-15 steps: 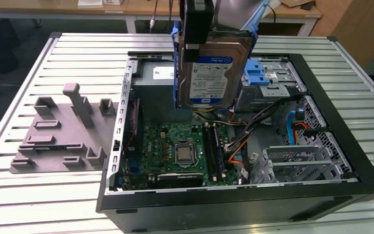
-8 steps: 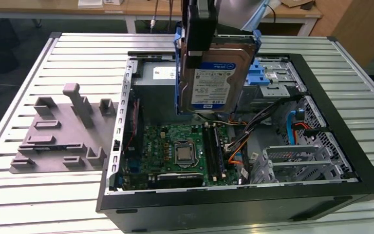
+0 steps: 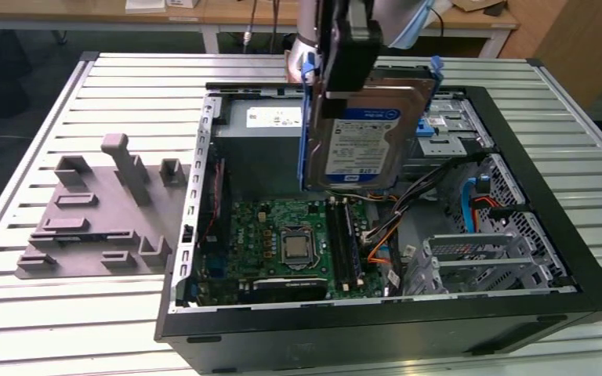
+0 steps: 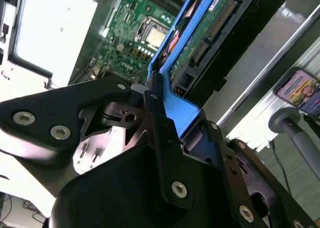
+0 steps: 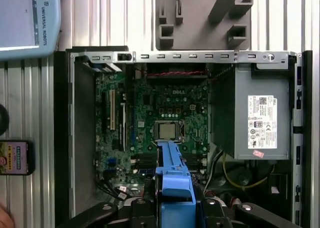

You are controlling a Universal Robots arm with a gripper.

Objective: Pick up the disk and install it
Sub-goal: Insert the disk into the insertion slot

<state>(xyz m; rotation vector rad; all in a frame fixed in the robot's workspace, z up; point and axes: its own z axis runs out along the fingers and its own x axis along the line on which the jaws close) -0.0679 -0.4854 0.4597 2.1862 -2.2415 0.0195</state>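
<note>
Above the open computer case (image 3: pixel 552 235), which lies on its side on the slatted metal bench (image 3: pixel 71 329), the disk (image 3: pixel 364 145) hangs on edge in mid-air, clear of the case floor. It is a flat silver-metal drive with a white-and-blue label on the face seen in the exterior view, clipped into a blue plastic carrier frame whose rail runs down its side. It hangs over the far half of the case, above the green motherboard (image 3: pixel 280 235) and in front of the grey power-supply box (image 3: pixel 259 129) in the far corner.

The black gripper (image 4: pixel 167 120) is pinched on the blue frame at the disk's upper end, its fingers (image 4: pixel 155 108) pressed against the plastic from either side.

In the second wrist view the drive's underside shows: a green circuit board and its connector edge, hidden from the exterior camera. The first wrist view looks straight down past the blue frame (image 5: pixel 174 183) into the case, with the processor socket (image 5: pixel 167 131) just beyond the frame's tip and the power supply's white sticker (image 5: pixel 262 121) to one side. It also takes in a phone (image 5: pixel 15 157) lying on the bench beside the case. The exterior view shows a grey moulded fixture (image 3: pixel 97 211) on the bench by the case's open wall, toward the exterior view's left.
</note>
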